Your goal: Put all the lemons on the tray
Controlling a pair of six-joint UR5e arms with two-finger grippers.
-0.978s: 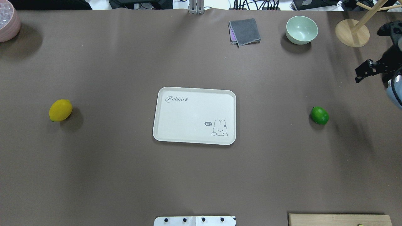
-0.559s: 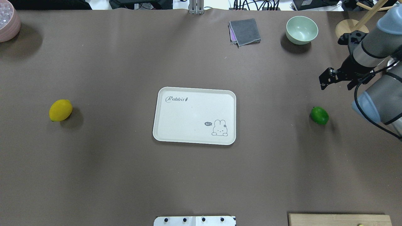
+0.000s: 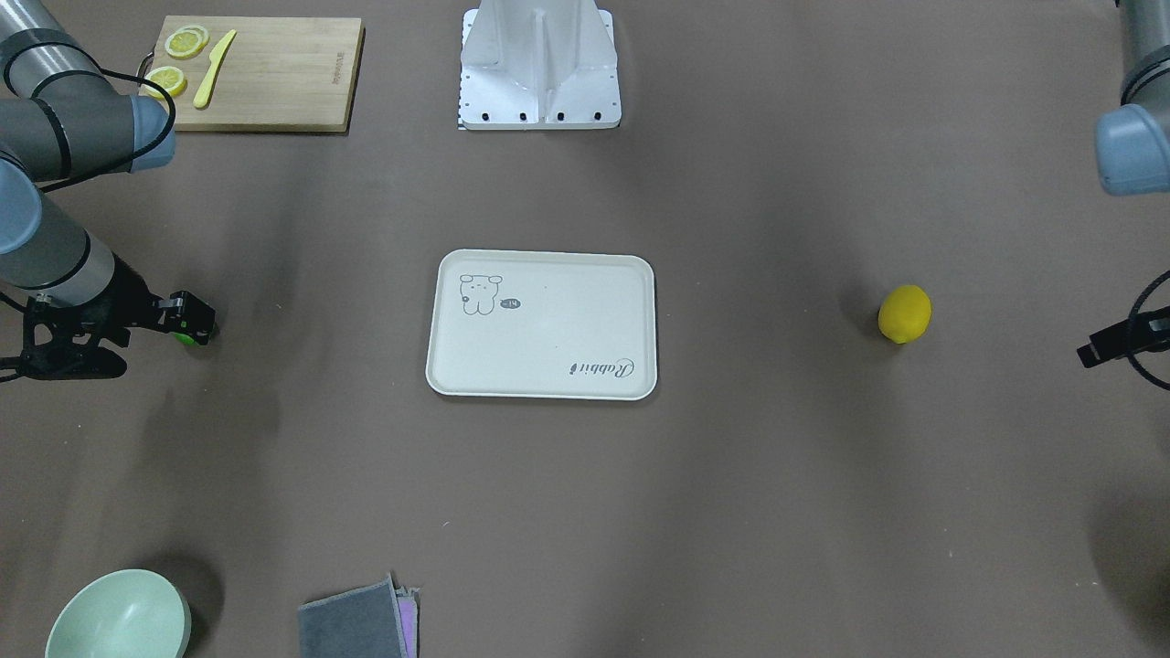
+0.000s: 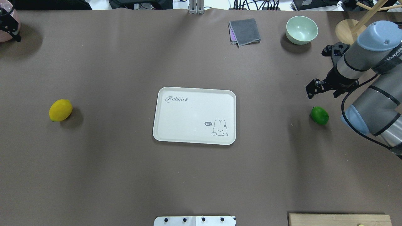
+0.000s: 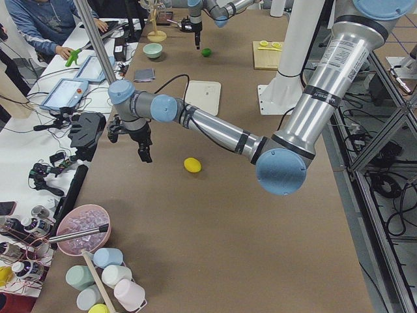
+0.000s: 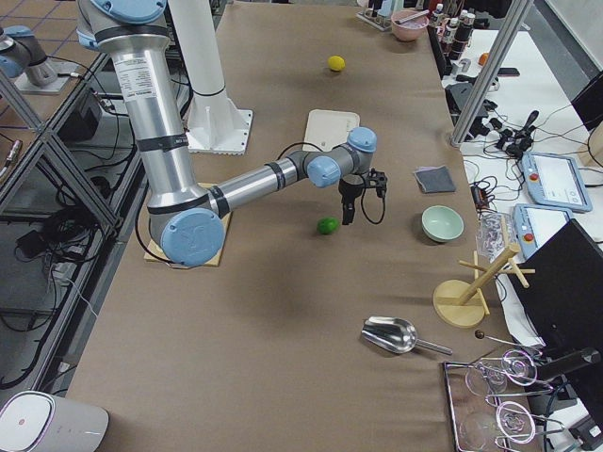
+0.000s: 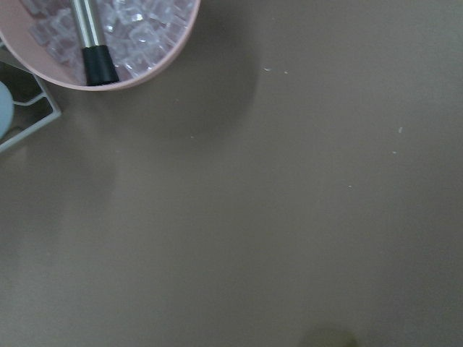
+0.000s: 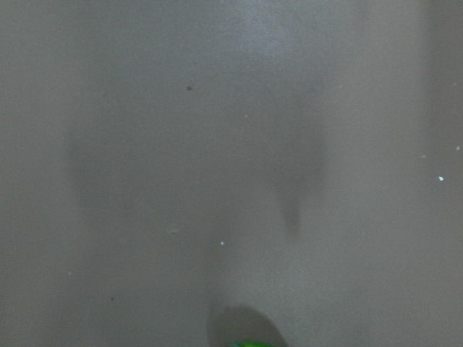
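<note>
Quick rundown for you: the flat cream-white rectangular tray [image 4: 188,119], rounded corners and raised rim, sits dead centre on the matte brown tabletop [image 4: 125,175]. The glossy green oval lemon [image 4: 319,115] lies on the bare table toward the robot's right-hand edge, well apart from the tray. Your right gripper [image 4: 311,90] hangs just beside that fruit on its far-edge side and looks clear of it. I see nothing in its grip, and the jaws stand wide open. The bright yellow oval lemon [image 4: 60,110], duller skin with pointed tips, lies toward the left-hand edge, also well off the tray. Your left gripper [image 3: 1097,349] hangs out by that same edge, but I can't tell the jaw gap on that one. A round pink bowl [image 5: 81,249] of clear cubes sits at the far left corner, and a smooth mint-green bowl [image 4: 301,29] and a folded grey cloth [image 4: 245,31] sit along the far edge
</note>
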